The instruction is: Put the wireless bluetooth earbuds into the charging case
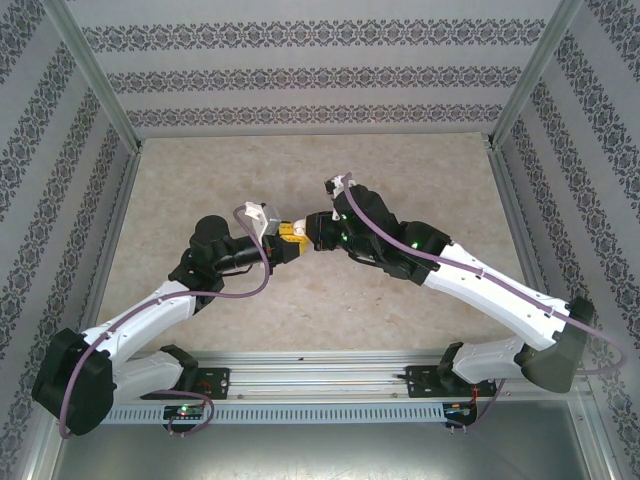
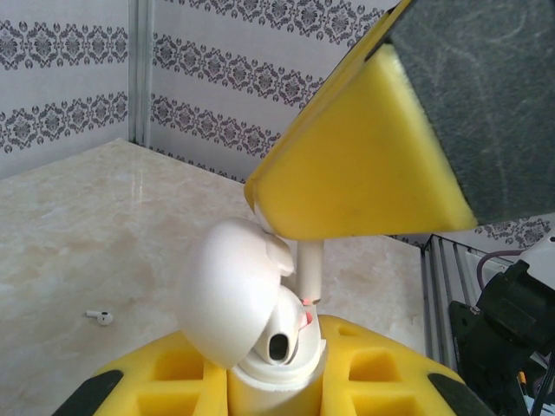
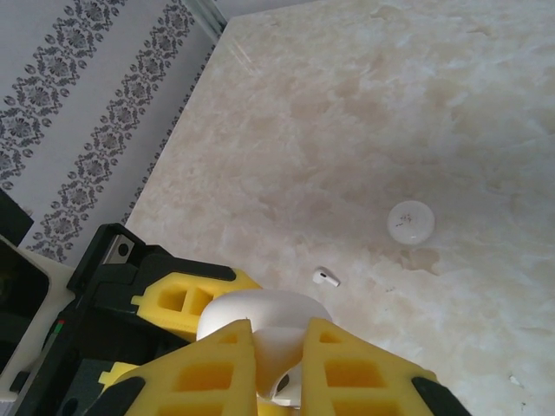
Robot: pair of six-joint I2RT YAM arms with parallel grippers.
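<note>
In the left wrist view my left gripper (image 2: pixel 277 386) is shut on the white charging case (image 2: pixel 276 368), which stands upright with its lid (image 2: pixel 221 295) swung open to the left. My right gripper (image 3: pixel 279 347) is shut on one earbud (image 3: pixel 282 364). That earbud's stem (image 2: pixel 310 270) hangs straight down from the right gripper's yellow finger (image 2: pixel 355 165), its tip at the case's right socket. The left socket (image 2: pixel 279 347) is dark and empty. A second earbud (image 3: pixel 326 277) lies loose on the table. In the top view the two grippers (image 1: pixel 300 232) meet tip to tip at mid-table.
A flat round white disc (image 3: pixel 410 221) lies on the marble table (image 3: pixel 364 130), beyond the loose earbud (image 2: pixel 101 317). Patterned walls and metal posts (image 2: pixel 140 69) enclose the table. The right arm's black body (image 2: pixel 503 321) stands close on the right of the case.
</note>
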